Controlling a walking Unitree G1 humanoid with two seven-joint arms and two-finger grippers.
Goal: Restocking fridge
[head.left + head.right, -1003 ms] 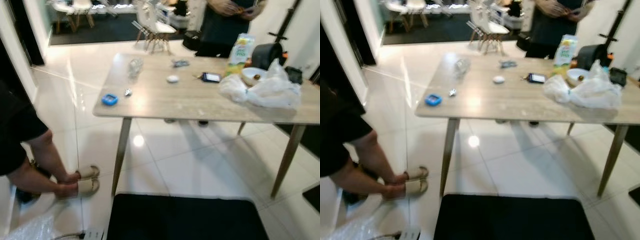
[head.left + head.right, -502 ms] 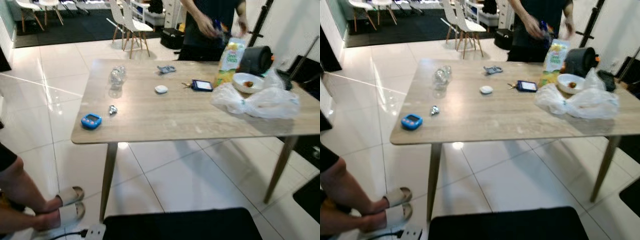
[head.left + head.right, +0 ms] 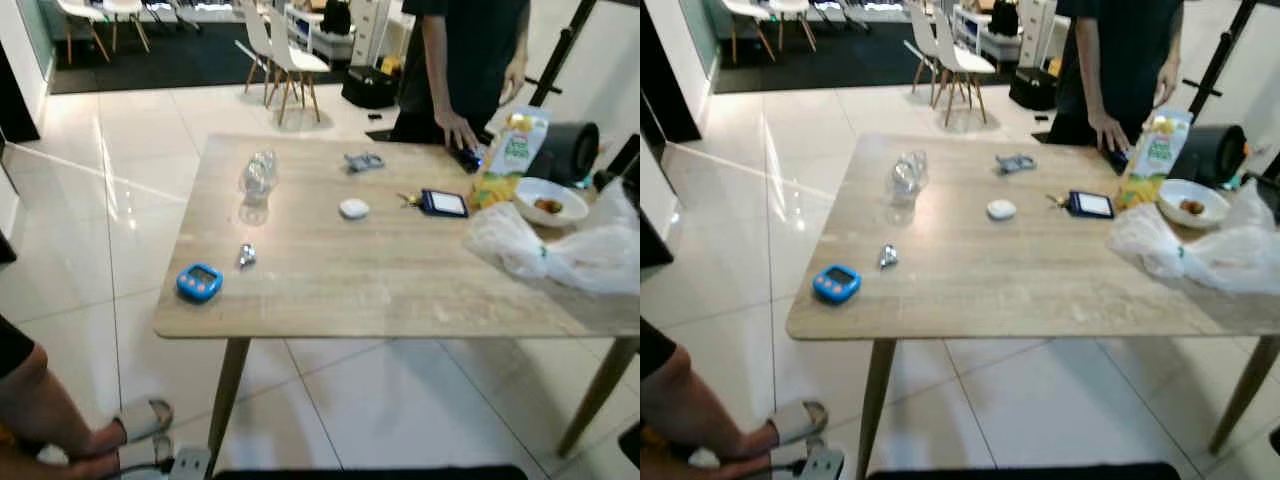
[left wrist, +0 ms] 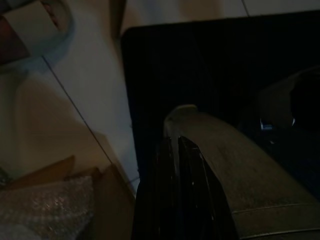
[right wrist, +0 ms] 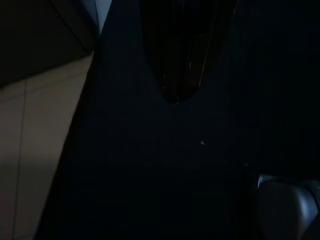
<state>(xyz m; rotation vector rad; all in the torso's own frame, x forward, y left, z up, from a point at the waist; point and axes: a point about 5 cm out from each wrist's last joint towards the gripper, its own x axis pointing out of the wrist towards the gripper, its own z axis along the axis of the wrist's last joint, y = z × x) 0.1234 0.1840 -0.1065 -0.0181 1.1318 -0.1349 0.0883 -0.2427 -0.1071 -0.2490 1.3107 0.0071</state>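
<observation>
Closing in on the table (image 3: 400,300) now, juice carton (image 3: 1152,150) nearer, left gripper (image 4: 175,150) pressed together, right gripper (image 5: 175,75) can't tell.

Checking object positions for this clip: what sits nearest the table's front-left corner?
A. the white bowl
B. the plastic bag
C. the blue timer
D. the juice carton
C: the blue timer lies by the front-left corner of the table, while the carton, bowl and bag are at the right end.
</observation>
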